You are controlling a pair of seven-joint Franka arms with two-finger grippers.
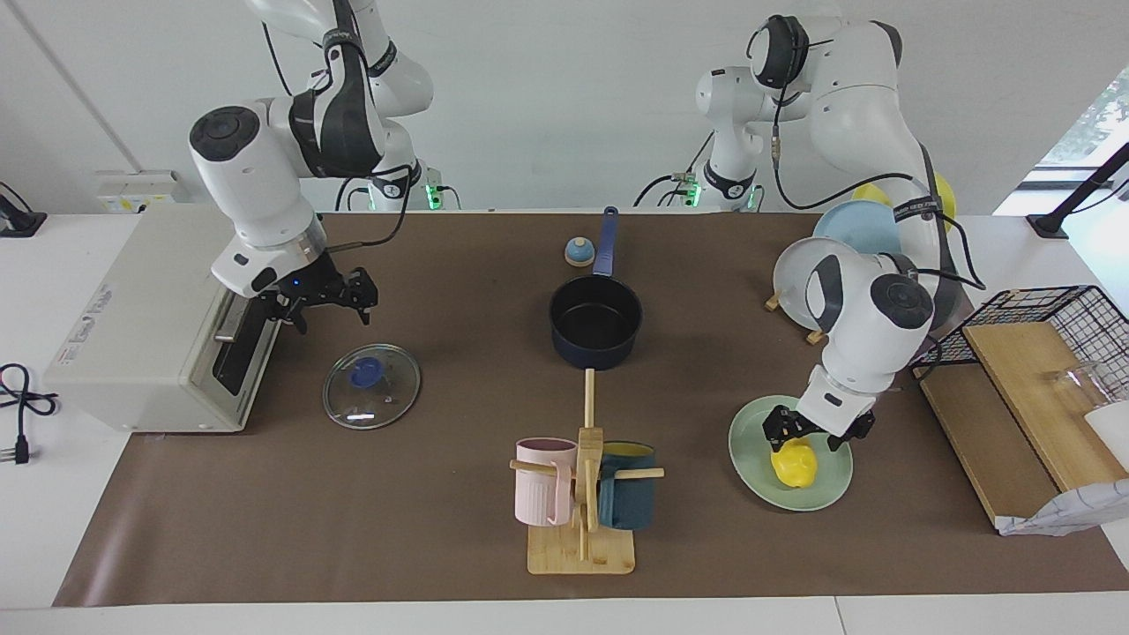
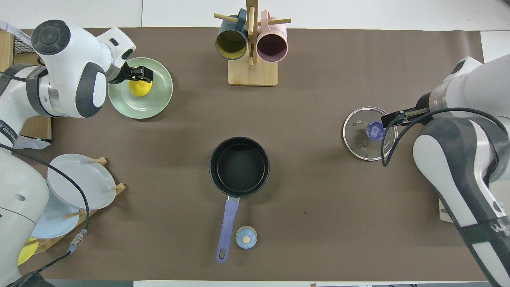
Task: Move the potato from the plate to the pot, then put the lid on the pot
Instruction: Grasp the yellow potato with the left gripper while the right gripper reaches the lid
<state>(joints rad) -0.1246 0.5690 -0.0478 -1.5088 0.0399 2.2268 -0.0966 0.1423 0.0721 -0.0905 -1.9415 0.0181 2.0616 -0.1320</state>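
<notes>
The yellow potato (image 1: pixel 794 465) lies on the mint-green plate (image 1: pixel 750 459) toward the left arm's end of the table; both also show in the overhead view, potato (image 2: pixel 140 87) and plate (image 2: pixel 159 99). My left gripper (image 1: pixel 818 430) (image 2: pixel 139 74) is open, just above the potato. The navy pot (image 1: pixel 595 322) (image 2: pixel 239 165) stands empty at mid-table, its handle pointing toward the robots. The glass lid (image 1: pixel 371 385) (image 2: pixel 364 139) lies flat toward the right arm's end. My right gripper (image 1: pixel 335 304) (image 2: pixel 392 118) hangs open and empty over the lid's edge.
A mug rack (image 1: pixel 582 494) with a pink and a dark blue mug stands farther from the robots than the pot. A small bell (image 1: pixel 579 252) sits beside the pot's handle. A plate rack (image 1: pixel 820 265), a wire basket with a board (image 1: pixel 1041 353) and a toaster oven (image 1: pixel 150 335) flank the mat.
</notes>
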